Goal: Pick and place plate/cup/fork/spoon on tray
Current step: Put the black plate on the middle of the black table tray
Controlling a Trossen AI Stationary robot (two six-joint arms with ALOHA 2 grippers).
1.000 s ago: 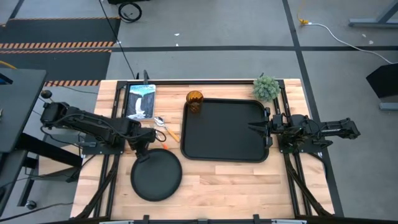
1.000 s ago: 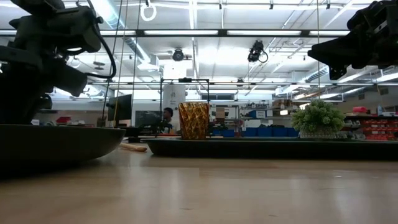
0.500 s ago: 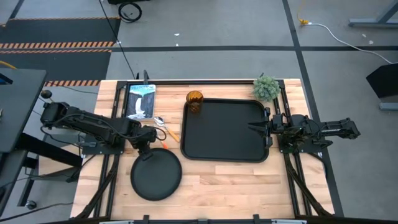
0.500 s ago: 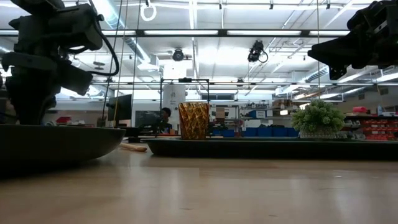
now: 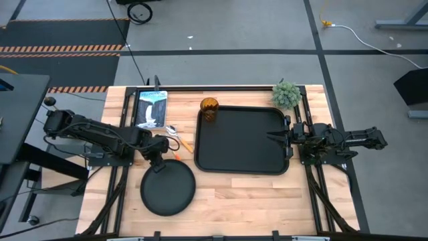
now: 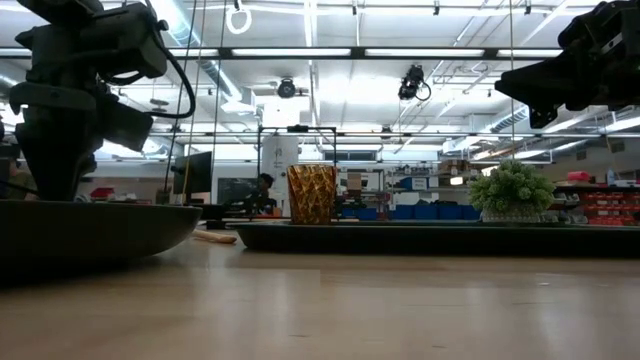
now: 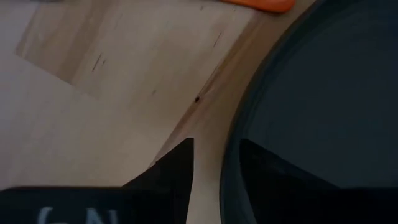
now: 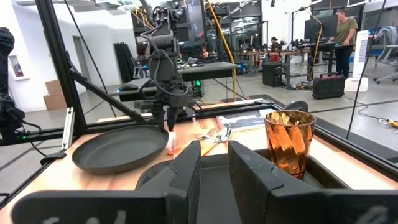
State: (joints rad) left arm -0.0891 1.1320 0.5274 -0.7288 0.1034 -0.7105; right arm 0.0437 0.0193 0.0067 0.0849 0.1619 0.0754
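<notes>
The round black plate [image 5: 167, 191] lies flat on the wooden table near the front left. My left gripper [image 5: 159, 163] is open and points down at the plate's far rim [image 7: 231, 168]. One finger [image 7: 180, 171] stands outside the rim over the wood, the other [image 7: 267, 171] inside over the plate. The fork [image 8: 208, 134] and spoon [image 8: 226, 132] lie together on the table [image 5: 175, 134] left of the black tray [image 5: 242, 140]. The amber cup [image 5: 210, 108] stands upright at the tray's far left corner. My right gripper [image 5: 273, 138] hovers over the tray's right rim, its fingers a narrow gap apart.
A small green plant [image 5: 286, 94] stands by the tray's far right corner. A printed booklet [image 5: 151, 108] lies at the far left. An orange handle [image 7: 261, 4] lies close to the plate's far rim. People stand in the room beyond [image 8: 343, 28].
My left gripper has gone down and a little toward the table's right and far edges, onto the plate's far rim. The plate, tray, cup and cutlery have kept still.
</notes>
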